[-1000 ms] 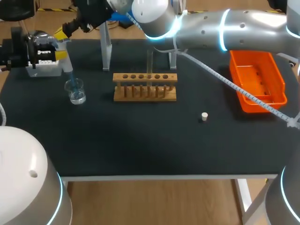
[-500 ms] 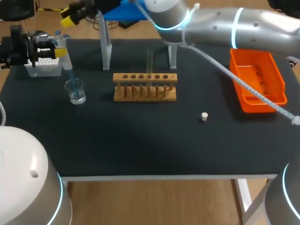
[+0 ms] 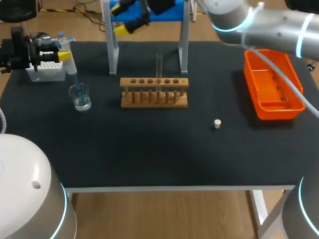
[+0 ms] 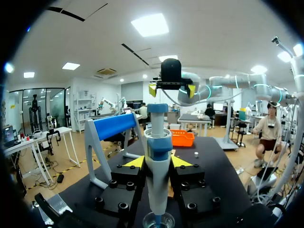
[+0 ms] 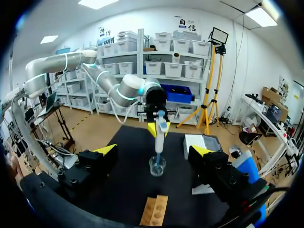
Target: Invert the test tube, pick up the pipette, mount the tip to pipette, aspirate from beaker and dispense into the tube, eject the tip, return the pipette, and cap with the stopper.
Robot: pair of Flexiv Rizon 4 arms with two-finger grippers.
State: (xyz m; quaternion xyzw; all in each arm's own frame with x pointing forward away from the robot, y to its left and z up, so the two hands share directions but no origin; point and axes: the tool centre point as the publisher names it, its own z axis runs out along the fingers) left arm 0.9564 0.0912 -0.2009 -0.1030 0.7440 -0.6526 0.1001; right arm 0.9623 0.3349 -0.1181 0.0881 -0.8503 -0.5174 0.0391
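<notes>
- Since the earlier frames the right gripper [image 3: 127, 19] has been drawn away from above the pipette [image 3: 67, 54] and carried over to the blue top of the pipette stand [image 3: 182, 49]; the pipette, beaker [image 3: 80, 97] and rack have not been shifted
- The right gripper is seen with its fingers spread wide and nothing between them
- The pipette is clamped upright between the two fingers of the left gripper [image 4: 156, 162], at the table's left, just beside the white tip box [image 3: 46, 72]
- The tip [image 3: 75, 82] is seen mounted on the pipette and lowered into the beaker, which stands directly beneath it; whether liquid has been drawn up cannot be told
- The test tube [image 3: 159, 63] is stood mouth-up in the wooden rack [image 3: 154, 93], so the inverting is judged done; the pick-up and the tip mounting are likewise judged done
- The aspirating step is judged to be the one in hand, since the tip is in the beaker and has not been carried to the tube
- The stopper [image 3: 217, 123] is left lying on the black table [image 3: 149, 149], well apart from the rack, so the capping is not yet done
- Left to do: dispensing into the tube; ejecting the tip, for which the orange bin [image 3: 294, 94] at the right is presumably meant; returning the pipette to the stand; capping
</notes>
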